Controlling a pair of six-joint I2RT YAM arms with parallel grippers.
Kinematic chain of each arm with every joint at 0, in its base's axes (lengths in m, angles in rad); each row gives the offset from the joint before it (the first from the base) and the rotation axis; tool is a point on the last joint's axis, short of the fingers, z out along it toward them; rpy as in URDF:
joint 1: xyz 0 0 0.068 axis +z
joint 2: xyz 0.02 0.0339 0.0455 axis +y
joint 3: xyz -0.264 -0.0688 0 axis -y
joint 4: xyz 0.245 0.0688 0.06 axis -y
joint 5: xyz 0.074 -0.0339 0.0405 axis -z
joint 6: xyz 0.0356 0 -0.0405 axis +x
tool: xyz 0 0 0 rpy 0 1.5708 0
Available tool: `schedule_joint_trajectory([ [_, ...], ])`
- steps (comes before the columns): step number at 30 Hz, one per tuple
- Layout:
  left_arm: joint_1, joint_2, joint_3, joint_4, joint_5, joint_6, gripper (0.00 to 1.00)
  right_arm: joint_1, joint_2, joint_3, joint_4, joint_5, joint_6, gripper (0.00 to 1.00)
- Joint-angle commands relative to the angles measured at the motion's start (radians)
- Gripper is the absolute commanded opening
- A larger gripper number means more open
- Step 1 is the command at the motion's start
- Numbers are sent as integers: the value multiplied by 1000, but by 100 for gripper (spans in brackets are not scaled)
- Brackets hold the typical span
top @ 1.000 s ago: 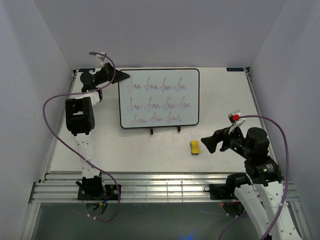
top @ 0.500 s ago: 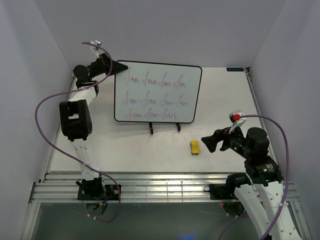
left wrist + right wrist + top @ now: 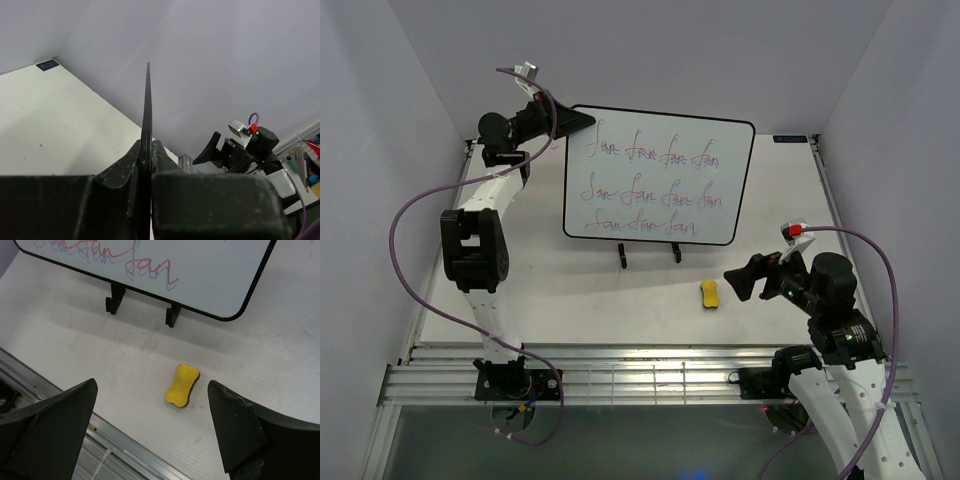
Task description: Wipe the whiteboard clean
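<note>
The whiteboard (image 3: 660,180) stands tilted over the easel stand (image 3: 650,256), and the left fingers (image 3: 122,167) pinch its thin upper corner. It looks light, stiff and slippery, so I think a one-corner hold may let it swing. The right fingers (image 3: 55,415) hover wide apart, to the right of the stand.

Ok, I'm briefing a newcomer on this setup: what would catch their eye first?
The whiteboard with three lines of red scribble, at the back of the table, pinched at its upper left corner by the left gripper. Nearer the front, a yellow eraser lies on the table before the open right gripper.
</note>
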Motion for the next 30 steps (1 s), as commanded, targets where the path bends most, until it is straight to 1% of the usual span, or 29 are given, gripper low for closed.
schedule_joint_trajectory([
  [1,-11,-203,-10,-70,-200,-18,0,4,17,47,13,17,56,96],
  [3,-14,-262,-79,-113,-216,34,0,4,30,64,1,18,70,95],
  [4,-14,-331,-155,-137,-235,57,0,4,35,91,-12,24,72,95],
  [5,-14,-371,-197,-192,-247,83,0,4,43,110,-26,34,72,95],
  [6,-11,-413,-234,-238,-258,155,0,4,56,130,-64,41,64,95],
  [7,-8,-506,-274,-283,-293,189,0,2,61,151,-89,60,56,95],
  [8,-5,-555,-349,-361,-305,217,0,4,69,194,-111,72,52,95],
  [10,32,-641,-427,-397,-304,225,0,4,76,234,-173,101,30,95],
  [11,63,-722,-511,-415,-287,209,0,4,78,263,-189,109,27,95],
  [13,120,-798,-579,-450,-255,199,0,4,80,285,-224,127,15,95],
  [14,135,-863,-625,-519,-228,212,0,4,81,298,-232,132,12,95],
  [16,172,-919,-654,-578,-180,263,0,4,95,302,-244,143,7,95],
  [17,199,-972,-676,-634,-119,281,0,4,110,296,-253,152,10,92],
  [18,213,-999,-690,-654,-86,301,0,4,122,294,-259,165,12,92],
  [19,216,-1022,-696,-773,-66,362,0,2,133,288,-269,166,7,91],
  [20,206,-1074,-701,-827,-81,410,0,4,157,276,-269,164,7,89],
  [22,200,-1122,-739,-854,-86,426,0,4,184,263,-267,158,10,87],
  [23,200,-1148,-743,-893,-91,453,0,4,207,257,-254,153,16,86],
  [24,198,-1152,-698,-985,-121,512,0,4,219,245,-244,149,20,86],
  [25,192,-1159,-675,-1154,-156,610,0,2,231,237,-234,146,18,86],
  [27,184,-1198,-653,-1235,-233,636,0,4,271,193,-178,137,26,87],
  [28,183,-1208,-647,-1312,-255,662,0,4,303,171,-152,126,36,85],
  [30,183,-1231,-642,-1369,-288,669,0,7,346,115,-85,78,59,81],
])
